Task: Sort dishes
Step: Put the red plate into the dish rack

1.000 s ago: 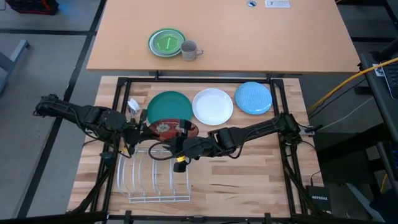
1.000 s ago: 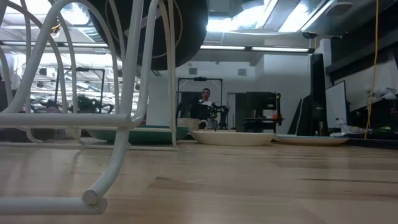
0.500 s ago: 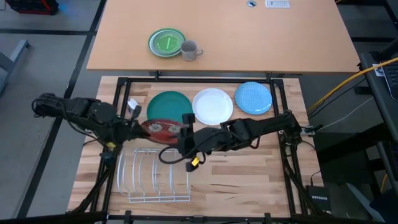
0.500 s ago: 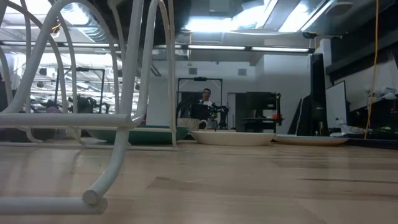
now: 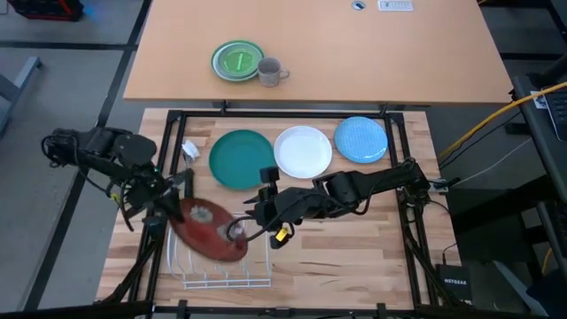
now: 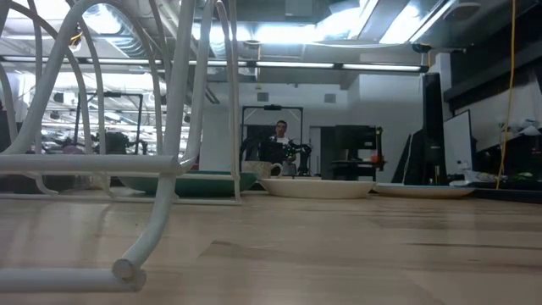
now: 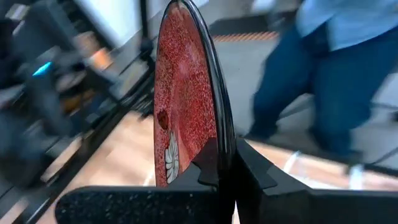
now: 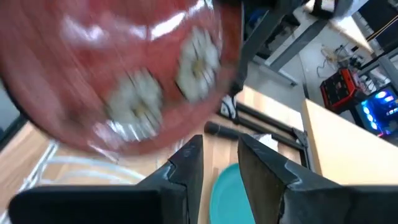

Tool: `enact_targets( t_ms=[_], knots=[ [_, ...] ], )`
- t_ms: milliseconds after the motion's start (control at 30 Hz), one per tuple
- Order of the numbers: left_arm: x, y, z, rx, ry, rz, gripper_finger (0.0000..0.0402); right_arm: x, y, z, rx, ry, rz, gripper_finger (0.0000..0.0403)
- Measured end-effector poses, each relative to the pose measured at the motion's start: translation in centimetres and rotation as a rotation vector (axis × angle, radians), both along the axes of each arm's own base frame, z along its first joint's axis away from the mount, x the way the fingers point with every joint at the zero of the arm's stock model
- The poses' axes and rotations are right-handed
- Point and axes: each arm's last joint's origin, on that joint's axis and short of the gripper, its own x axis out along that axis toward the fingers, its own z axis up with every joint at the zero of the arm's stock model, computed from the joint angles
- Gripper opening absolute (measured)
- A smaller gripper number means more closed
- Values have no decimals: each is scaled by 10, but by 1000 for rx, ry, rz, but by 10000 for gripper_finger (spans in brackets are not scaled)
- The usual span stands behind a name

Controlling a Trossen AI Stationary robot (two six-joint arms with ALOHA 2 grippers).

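Left arm's got the red plate over the rack

Left gripper (image 5: 174, 206) clamps the dark red plate (image 5: 208, 230) above the wire rack (image 5: 221, 266), about 7 o'clock; right gripper (image 5: 251, 215) released beside it. Three plates (image 5: 302, 151) lie flat at 12.

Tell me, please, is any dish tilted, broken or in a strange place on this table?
Only the dark red plate is off the table: the left gripper holds it by the rim, tilted over the white wire rack. The teal plate, white plate and light blue plate lie flat in a row. No damage shows.
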Motion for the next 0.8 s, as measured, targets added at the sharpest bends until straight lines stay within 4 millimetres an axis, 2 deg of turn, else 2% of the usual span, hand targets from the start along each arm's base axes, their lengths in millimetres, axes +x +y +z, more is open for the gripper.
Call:
enact_targets(
  t_ms=[133, 500, 633, 800],
  knots=[
    [15, -7, 1, -17, 72, -90, 8, -2, -1, -3, 6, 35, -13, 103],
    [70, -22, -27, 80, 322, -169, 7, -2, 0, -15, 100, 112, -78, 103],
    [80, -25, -28, 104, 369, -184, 7, 2, 1, -32, 163, 155, -154, 103],
    [86, -23, -27, 124, 391, -190, 7, 6, 4, -65, 280, 220, -288, 103]
  ],
)
